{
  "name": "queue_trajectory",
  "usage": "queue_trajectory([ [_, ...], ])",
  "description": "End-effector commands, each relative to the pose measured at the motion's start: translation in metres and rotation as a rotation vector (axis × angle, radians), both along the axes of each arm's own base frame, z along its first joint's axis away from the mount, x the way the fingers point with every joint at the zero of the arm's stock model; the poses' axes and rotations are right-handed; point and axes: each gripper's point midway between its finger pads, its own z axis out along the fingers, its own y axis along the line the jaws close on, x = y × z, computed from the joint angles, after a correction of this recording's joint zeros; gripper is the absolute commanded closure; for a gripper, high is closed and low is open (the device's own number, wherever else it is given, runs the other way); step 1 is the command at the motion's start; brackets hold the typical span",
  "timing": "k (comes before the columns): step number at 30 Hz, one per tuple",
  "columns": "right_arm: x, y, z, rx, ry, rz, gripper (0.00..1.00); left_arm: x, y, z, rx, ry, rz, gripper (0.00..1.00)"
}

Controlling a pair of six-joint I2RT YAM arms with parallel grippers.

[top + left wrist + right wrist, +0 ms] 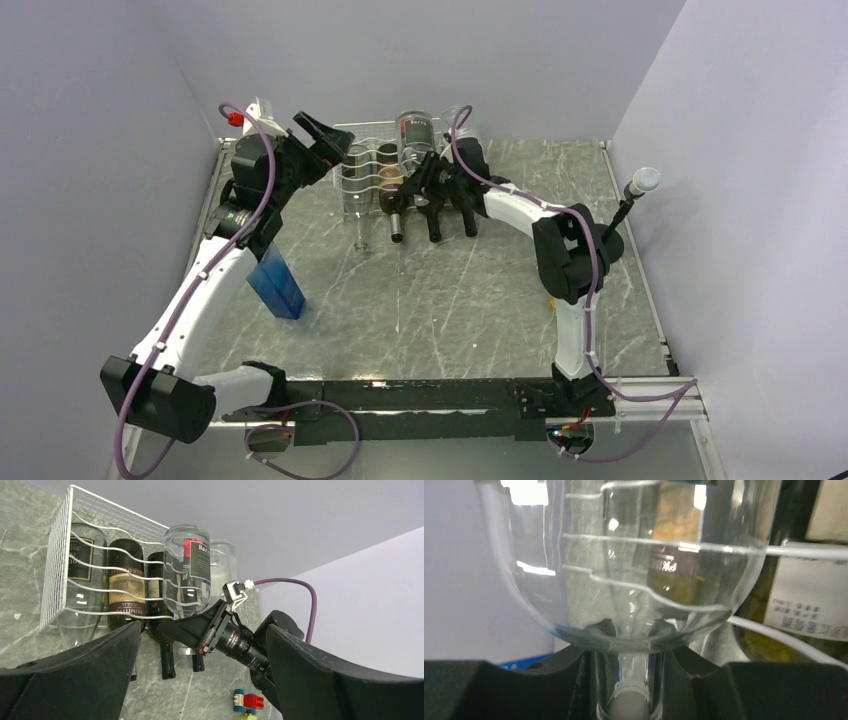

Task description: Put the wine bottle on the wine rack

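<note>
Wine bottle [624, 580] neck pinched in right hand [629, 652], body among wine rack [60, 545] wires; left hand [202, 627] spread nearby.

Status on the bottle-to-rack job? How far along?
Nearly done. The lower row of the rack already holds bottles. The clear bottle looks seated in an upper cradle, its neck gripped by the right end effector. Left to do: release and pull back. The left end effector hangs open beside the rack.
</note>
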Motion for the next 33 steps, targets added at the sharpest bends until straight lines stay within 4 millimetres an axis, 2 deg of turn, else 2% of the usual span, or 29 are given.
queue_trajectory([
  [1,0.051,-0.047,0.056,-0.117,-0.153,-0.263,1.0,-0.007,0.007,0.017,0.004,-0.053,0.017,0.01],
  [9,0.054,-0.072,0.057,-0.303,-0.162,-0.352,1.0,-0.008,0.007,0.018,0.0,-0.055,0.017,0.01],
  [14,0.058,-0.077,0.053,-0.399,-0.178,-0.371,1.0,-0.008,0.006,0.017,-0.004,-0.054,0.014,0.01],
  [17,0.06,-0.073,0.046,-0.429,-0.172,-0.359,0.99,-0.008,0.005,0.015,-0.007,-0.052,0.011,0.01],
  [20,0.064,-0.068,0.038,-0.453,-0.16,-0.351,0.8,-0.008,0.005,0.015,-0.007,-0.049,0.011,0.01],
  [22,0.063,-0.068,0.032,-0.467,-0.146,-0.351,0.54,-0.008,0.006,0.016,-0.004,-0.05,0.014,0.01],
  [24,0.061,-0.069,0.032,-0.469,-0.148,-0.358,0.34,-0.009,0.008,0.017,0.001,-0.053,0.019,0.01],
  [27,0.054,-0.069,0.04,-0.452,-0.173,-0.36,0.18,-0.011,0.009,0.02,0.004,-0.061,0.025,0.01],
  [32,0.042,-0.072,0.068,-0.422,-0.221,-0.357,0.01,-0.014,0.011,0.027,0.024,-0.074,0.024,0.01],
  [33,0.039,-0.073,0.076,-0.416,-0.238,-0.353,0.0,-0.015,0.012,0.029,0.031,-0.08,0.025,0.01],
])
